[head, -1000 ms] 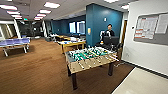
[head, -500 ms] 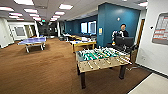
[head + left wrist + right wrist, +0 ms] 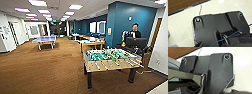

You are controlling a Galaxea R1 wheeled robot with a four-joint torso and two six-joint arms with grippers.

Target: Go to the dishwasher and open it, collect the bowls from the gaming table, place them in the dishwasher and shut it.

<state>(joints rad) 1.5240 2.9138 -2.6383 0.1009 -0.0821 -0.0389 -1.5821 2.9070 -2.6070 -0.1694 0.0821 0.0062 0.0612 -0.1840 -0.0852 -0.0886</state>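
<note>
Air-hockey styling marks the gaming table (image 3: 92, 43): a yellow frame and a pale top, standing behind the foosball table (image 3: 111, 61) in the head view, toward the blue wall (image 3: 130, 22). Small things lie on its top, too blurred to tell whether any are bowls. No stainless dishwasher front can be picked out in this room.

Nearest the camera, the foosball table has a green field, rods across it and dark legs on the brown carpet (image 3: 45, 72). Just beyond its far right corner a person (image 3: 135, 33) stands behind dark equipment, against the blue wall. Well off to the left of the foosball table, across open carpet, stands a blue table-tennis table (image 3: 44, 40), with white doors along the wall past it. Ceiling light panels run down the room.

Both wrist views take in the robot's own dark plate over a pale floor (image 3: 179, 27) with a strip of brown carpet at one edge. Whether either gripper is wide or narrow, I cannot tell.
</note>
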